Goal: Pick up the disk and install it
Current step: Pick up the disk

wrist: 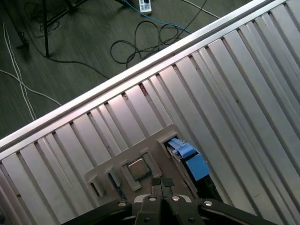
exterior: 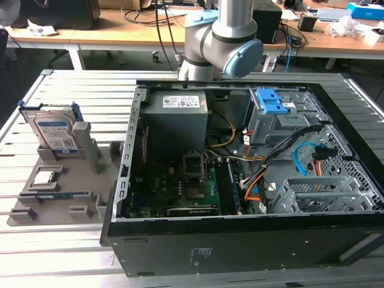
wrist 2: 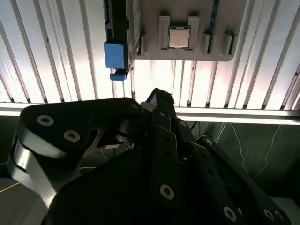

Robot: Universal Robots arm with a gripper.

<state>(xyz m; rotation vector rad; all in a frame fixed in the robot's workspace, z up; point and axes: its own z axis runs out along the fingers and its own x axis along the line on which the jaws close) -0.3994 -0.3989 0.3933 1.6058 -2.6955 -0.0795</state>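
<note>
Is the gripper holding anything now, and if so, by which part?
Nothing is held. The gripper is shut and empty; the disk stands in the grey holder.

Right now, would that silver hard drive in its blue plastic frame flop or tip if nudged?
Probably stiff and weighty: the silver hard drive looks a flat metal slab. It stands on edge in the grey slotted holder, so a sideways push might tip it.
</note>
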